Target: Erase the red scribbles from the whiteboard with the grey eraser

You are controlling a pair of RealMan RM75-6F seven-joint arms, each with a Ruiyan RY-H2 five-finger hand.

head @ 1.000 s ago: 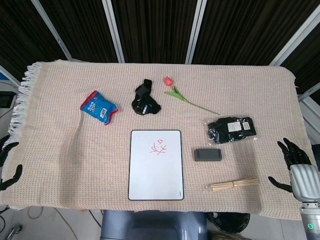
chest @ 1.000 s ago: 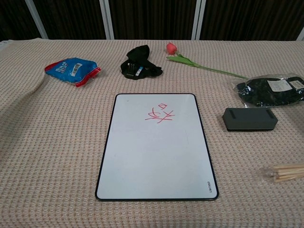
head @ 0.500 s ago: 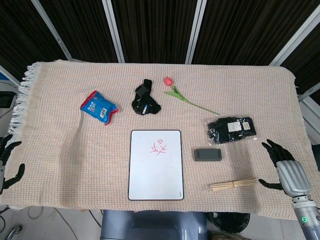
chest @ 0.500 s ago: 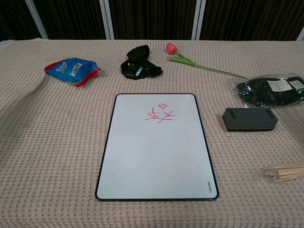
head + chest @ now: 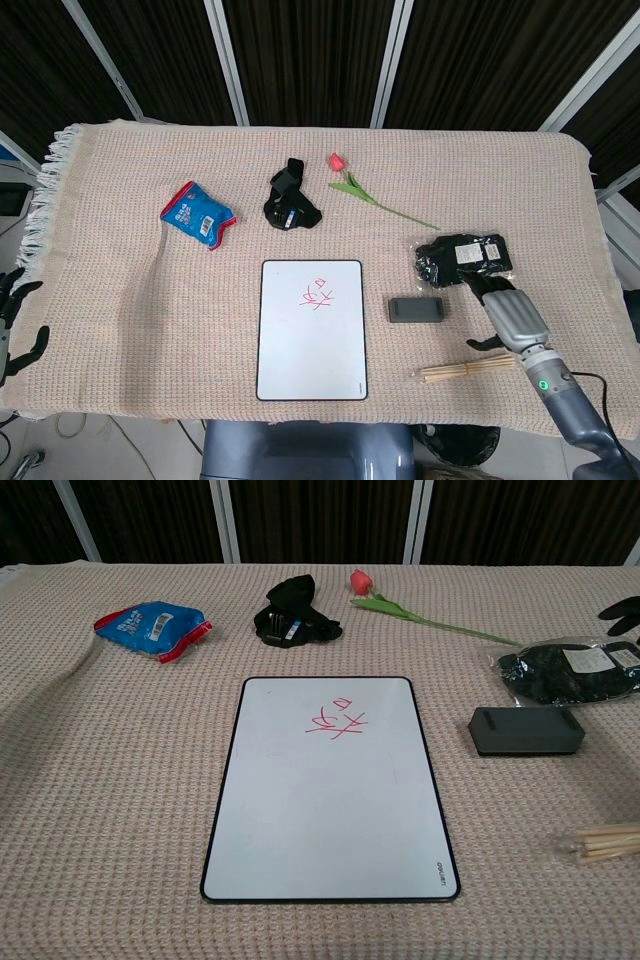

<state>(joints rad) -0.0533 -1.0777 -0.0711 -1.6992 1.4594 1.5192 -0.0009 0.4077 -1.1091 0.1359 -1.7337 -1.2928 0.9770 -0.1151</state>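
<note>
Whiteboard (image 5: pixel 311 329) lies flat near the front edge of the table (image 5: pixel 120 330), its red scribbles (image 5: pixel 318 295) in the upper half. The grey eraser (image 5: pixel 416 310) rests on the cloth just beside the board's right edge, apart from it and untouched.

A beige woven cloth covers the whole table, fringed at its left end and rumpled into a soft fold left of the board. Behind the table run dark slatted panels split by pale metal struts.

Right hand (image 5: pixel 508 308) hovers right of the eraser, between the black packaged gloves (image 5: pixel 462 258) and the bundle of wooden sticks (image 5: pixel 466 369). Its fingers (image 5: pixel 478 288) are spread apart and hold nothing — the dark fingertips reach toward the glove packet, though contact cannot be judged. In the chest view only a dark fingertip (image 5: pixel 622 612) shows at the right edge.

Left hand (image 5: pixel 12 322) sits off the table's left edge, fingers apart and holding nothing.

Farther back lie a blue snack packet (image 5: pixel 197 213), a black strap (image 5: pixel 289 199), and a pink flower (image 5: pixel 365 190) on a long green stem.
</note>
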